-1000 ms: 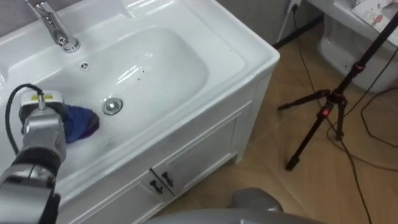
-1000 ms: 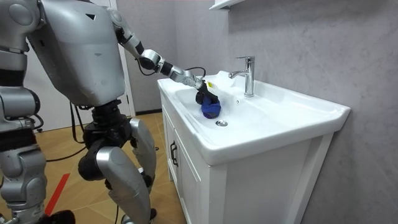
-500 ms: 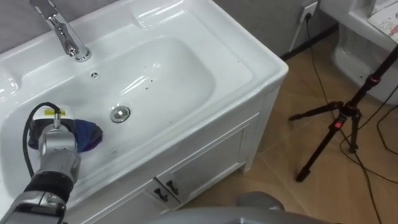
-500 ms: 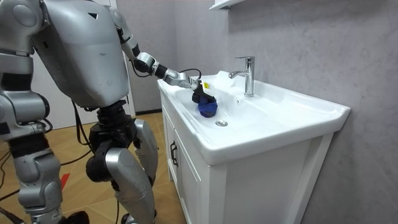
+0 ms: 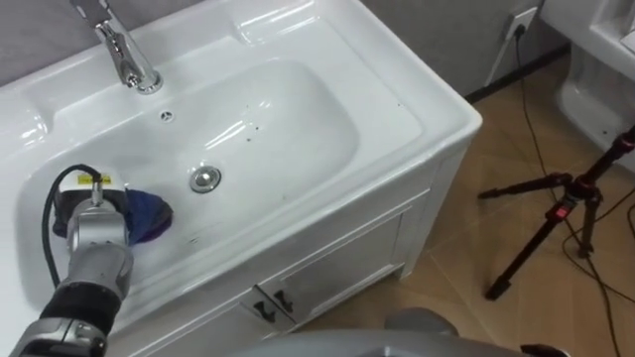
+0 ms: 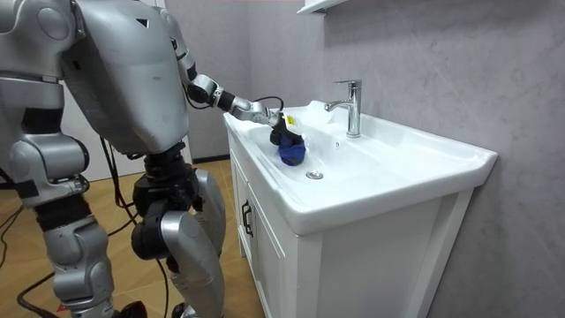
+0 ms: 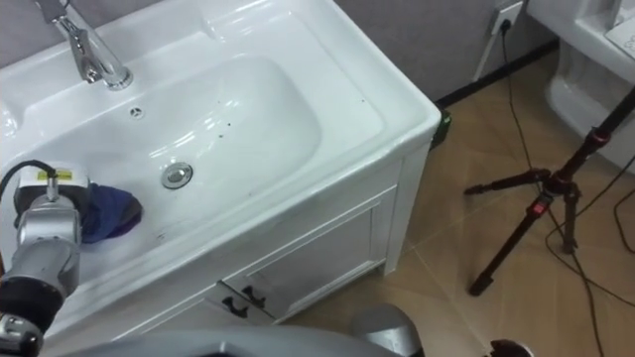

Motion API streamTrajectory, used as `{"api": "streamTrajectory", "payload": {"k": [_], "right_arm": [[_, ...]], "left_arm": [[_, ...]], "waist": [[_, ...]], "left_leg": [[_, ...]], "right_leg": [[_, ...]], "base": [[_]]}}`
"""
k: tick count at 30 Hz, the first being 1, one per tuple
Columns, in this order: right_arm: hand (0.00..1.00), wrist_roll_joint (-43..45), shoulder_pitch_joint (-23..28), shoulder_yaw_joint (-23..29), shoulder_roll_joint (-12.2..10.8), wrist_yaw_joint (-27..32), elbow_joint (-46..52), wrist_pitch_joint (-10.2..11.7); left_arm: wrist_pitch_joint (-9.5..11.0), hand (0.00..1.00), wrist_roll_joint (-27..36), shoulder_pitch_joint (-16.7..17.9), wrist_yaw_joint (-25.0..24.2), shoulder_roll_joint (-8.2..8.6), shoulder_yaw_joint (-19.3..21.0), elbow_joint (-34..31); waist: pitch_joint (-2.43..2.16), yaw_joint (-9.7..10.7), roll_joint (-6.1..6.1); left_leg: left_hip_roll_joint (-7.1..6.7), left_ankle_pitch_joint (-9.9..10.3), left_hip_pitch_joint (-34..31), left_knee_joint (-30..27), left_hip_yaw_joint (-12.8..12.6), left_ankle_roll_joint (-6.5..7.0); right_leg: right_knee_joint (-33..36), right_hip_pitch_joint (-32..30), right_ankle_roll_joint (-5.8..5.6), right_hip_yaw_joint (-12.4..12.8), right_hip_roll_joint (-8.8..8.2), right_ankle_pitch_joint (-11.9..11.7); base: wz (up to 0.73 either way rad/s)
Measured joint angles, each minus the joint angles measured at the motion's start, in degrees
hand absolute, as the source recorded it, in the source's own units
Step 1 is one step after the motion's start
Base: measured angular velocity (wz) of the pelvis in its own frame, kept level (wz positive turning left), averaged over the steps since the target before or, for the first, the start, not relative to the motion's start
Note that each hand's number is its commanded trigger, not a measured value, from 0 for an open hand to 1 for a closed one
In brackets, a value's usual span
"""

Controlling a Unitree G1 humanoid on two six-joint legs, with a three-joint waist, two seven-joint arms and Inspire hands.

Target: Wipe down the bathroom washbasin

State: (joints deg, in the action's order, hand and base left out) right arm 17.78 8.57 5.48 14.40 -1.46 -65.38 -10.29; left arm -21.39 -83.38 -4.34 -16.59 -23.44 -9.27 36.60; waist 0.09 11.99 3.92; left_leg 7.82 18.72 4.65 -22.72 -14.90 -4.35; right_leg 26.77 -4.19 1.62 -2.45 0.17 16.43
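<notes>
Blue cloth (image 5: 149, 214) ×1, seemingly under left hand (image 5: 87, 204) | basin (image 5: 283, 129) ×1

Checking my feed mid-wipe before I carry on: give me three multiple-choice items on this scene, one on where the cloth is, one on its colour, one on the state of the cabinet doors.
1. Where is the cloth?
A. In the basin, to the robot's left of the drain.
B. Draped over the faucet.
C. On the floor by the tripod.

2. What colour is the cloth?
A. Red.
B. Blue.
C. Yellow.

3. How are the cabinet doors under the basin?
A. Both wide open.
B. One open, one shut.
C. Both shut.

Answers:
1 A: it lies on the basin's bottom beside the drain, with the left robot hand on it.
2 B: it shows dark blue against the white basin.
3 C: both doors sit flush with the cabinet front.
</notes>
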Motion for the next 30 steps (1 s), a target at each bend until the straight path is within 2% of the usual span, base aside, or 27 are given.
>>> {"api": "streamTrajectory", "payload": {"k": [7,9,14,18,21,27,28,29,30], "right_arm": [[0.00,-2.03,0.12,0.13,1.59,0.36,-0.98,1.97],[0.00,-3.19,0.11,-0.33,1.56,0.84,-1.05,2.66],[0.00,-7.77,-0.71,-2.50,1.54,3.33,-2.49,4.12],[0.00,-9.44,-0.97,-4.29,1.36,4.60,-3.20,5.46],[0.00,-9.83,-0.82,-4.35,1.33,5.40,-3.44,5.57],[0.00,-11.37,-1.28,-7.10,1.30,5.50,-3.33,5.85],[0.00,-11.88,-1.45,-7.48,1.30,5.51,-3.71,5.81],[0.00,-12.52,-1.69,-8.32,1.30,5.51,-4.09,5.65],[0.00,-12.78,-1.72,-8.67,1.31,5.51,-4.16,5.61]], "left_arm": [[0.53,1.00,0.10,-1.65,1.97,-0.44,0.14,0.25],[0.86,1.00,0.61,-2.82,3.73,-0.82,0.16,0.93],[2.76,1.00,3.10,-10.25,11.36,-1.00,0.18,10.04],[3.15,1.00,7.23,-13.92,15.97,-1.10,0.21,13.21],[3.21,1.00,9.06,-16.02,19.44,-0.50,0.14,14.79],[3.44,1.00,14.02,-21.01,24.96,0.23,-1.30,20.60],[3.91,1.00,15.75,-22.22,25.64,0.41,-1.30,21.04],[4.39,1.00,17.64,-23.39,26.71,0.60,-1.34,22.00],[4.44,1.00,18.36,-23.69,27.30,0.73,-1.34,22.43]], "waist": [[0.08,-0.20,-0.51],[0.37,-0.23,-1.03],[0.90,-0.49,-2.18],[1.30,0.32,-2.94],[1.49,0.48,-3.31],[1.95,3.52,-3.84],[2.06,3.95,-3.97],[2.44,3.98,-4.51],[2.49,4.05,-4.62]], "left_leg": [[-0.14,0.00,-2.81,-1.15,-0.54,0.00],[-0.17,0.00,-3.91,-1.90,-0.72,0.01],[0.10,0.04,-8.71,-5.21,-0.92,0.05],[0.37,0.27,-12.05,-7.24,-1.74,0.47],[0.42,0.38,-13.86,-8.03,-3.08,1.17],[0.26,1.53,-16.66,-9.40,-4.18,2.86],[0.35,1.88,-17.23,-10.18,-4.32,3.07],[0.36,2.01,-17.31,-10.59,-4.97,3.36],[0.43,2.15,-17.42,-10.87,-5.19,3.45]], "right_leg": [[1.08,-2.92,-0.26,0.65,-0.26,-0.04],[2.00,-4.47,-0.24,0.88,-0.34,-0.03],[4.32,-8.53,-0.03,1.83,-0.37,-0.32],[5.96,-11.86,-0.06,2.14,-0.57,-0.78],[6.53,-14.72,-0.83,3.08,-0.62,-1.34],[6.94,-17.08,-2.12,4.13,-0.76,-2.96],[7.28,-17.75,-1.96,4.10,-0.88,-3.30],[7.92,-18.09,-1.69,4.14,-1.19,-3.49],[8.12,-18.31,-1.68,4.23,-1.19,-3.50]], "base": [[-0.01],[-0.02],[-0.04],[0.00],[-0.11],[-0.14],[-0.13],[-0.16],[-0.20]]}}
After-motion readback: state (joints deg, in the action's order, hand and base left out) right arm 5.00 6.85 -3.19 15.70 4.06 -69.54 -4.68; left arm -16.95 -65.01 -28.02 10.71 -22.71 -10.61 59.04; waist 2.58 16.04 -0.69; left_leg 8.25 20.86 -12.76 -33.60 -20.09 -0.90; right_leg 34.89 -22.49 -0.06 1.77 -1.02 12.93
